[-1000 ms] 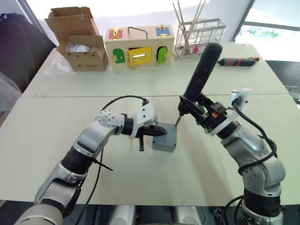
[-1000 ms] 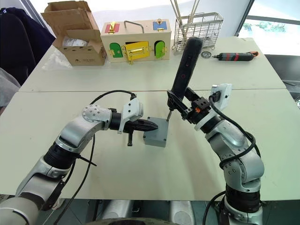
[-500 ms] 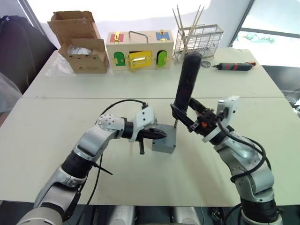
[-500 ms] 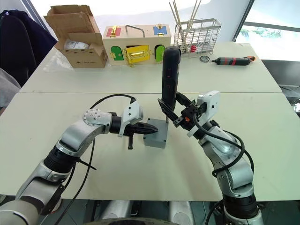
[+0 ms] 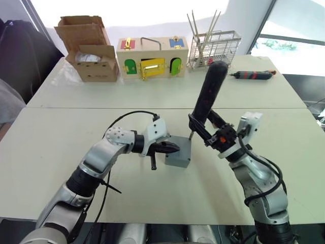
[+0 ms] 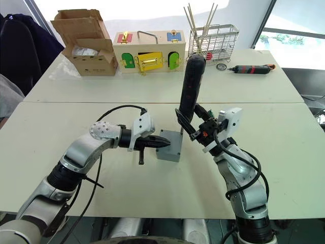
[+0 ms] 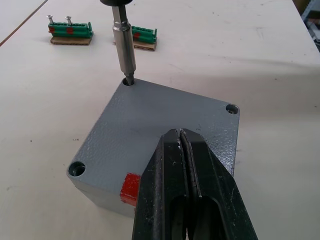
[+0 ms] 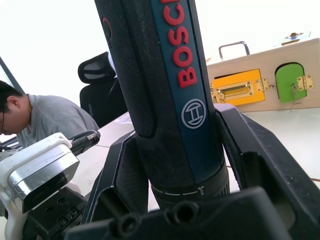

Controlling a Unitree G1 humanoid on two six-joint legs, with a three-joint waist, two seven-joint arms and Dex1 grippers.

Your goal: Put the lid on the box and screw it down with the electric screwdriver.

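Box: grey box (image 5: 179, 151) sits on the white counter (image 5: 61, 152), lid (image 7: 160, 130) seated on top; red mark (image 7: 130, 186) on the side nearest the left gripper.
Lid: flat on box, corners lined up; open screw holes seen at two corners (image 7: 76, 169) and (image 7: 231, 108).
Screwdriver: black electric screwdriver (image 6: 190, 91) stands near upright over box, body leaning a little away from the robot; metal bit (image 7: 125, 57) set into the lid's far corner hole.
R gripper: right gripper (image 5: 210, 133) just beside box, jaws clenched round the screwdriver's lower body; black fingers (image 8: 270, 160) hug both sides of the barrel.
L gripper: left gripper (image 7: 187, 185) at the box's near side, jaws pressed together w/ nothing between them, tips over the lid's middle, in past the red mark; contact w/ lid can't be told.
Beyond box: two green terminal strips (image 7: 71, 31) and (image 7: 142, 36) on cardboard backing lie on the counter, past the bit.
Far side of counter from box: cardboard box (image 5: 89, 48), wooden box w/ coloured doors (image 5: 151, 56), wire basket (image 5: 214, 46) holding sticks, slim red-and-black screwdriver (image 5: 252, 75).
Bystander: person in grey top (image 8: 35, 115) seated beside a black chair (image 8: 100, 85), beyond the counter behind the left gripper.
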